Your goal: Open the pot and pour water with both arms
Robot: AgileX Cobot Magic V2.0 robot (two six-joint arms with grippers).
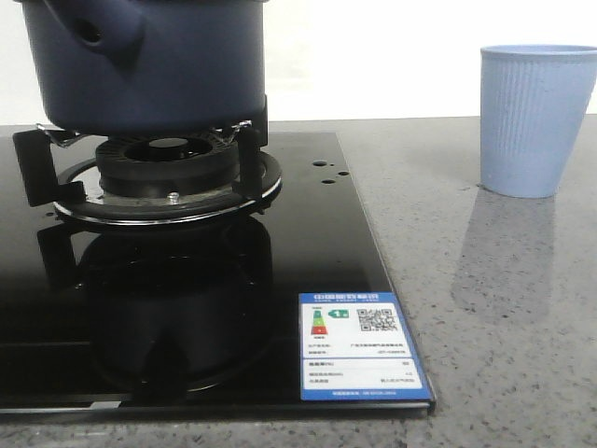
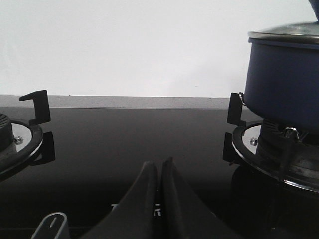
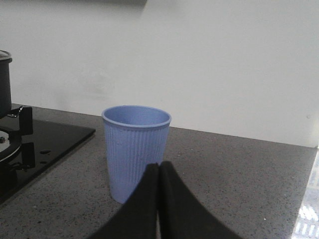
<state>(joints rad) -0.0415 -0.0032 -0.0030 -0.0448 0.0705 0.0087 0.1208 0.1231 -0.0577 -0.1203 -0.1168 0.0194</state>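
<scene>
Our left end effector [image 2: 159, 167] has its two dark fingers pressed together at the tips, closed on nothing, low over the black glass cooktop [image 2: 129, 134]. It sits between two burners: the left burner [image 2: 12, 144] with its black pan support shows at one edge, and the pot [image 2: 284, 84] stands on the other burner's supports, off to the side and apart from our fingers. We see a lid [image 2: 286, 32] with a metal rim resting on the pot.

Our right end effector [image 3: 158, 169] is likewise closed and empty, fingers meeting along a thin seam. Just beyond it stands the light blue ribbed cup [image 3: 135, 149], upright on the grey speckled table [image 3: 239, 174]; we cannot tell whether fingers and cup touch.

In the front view, the pot [image 1: 149, 61] sits on the burner ring [image 1: 168, 173], its stubby side handle [image 1: 103, 37] pointing toward the camera. The cup [image 1: 534, 117] stands on the table well to the right of the cooktop. An energy label sticker [image 1: 359, 345] lies at the cooktop's near right corner.
</scene>
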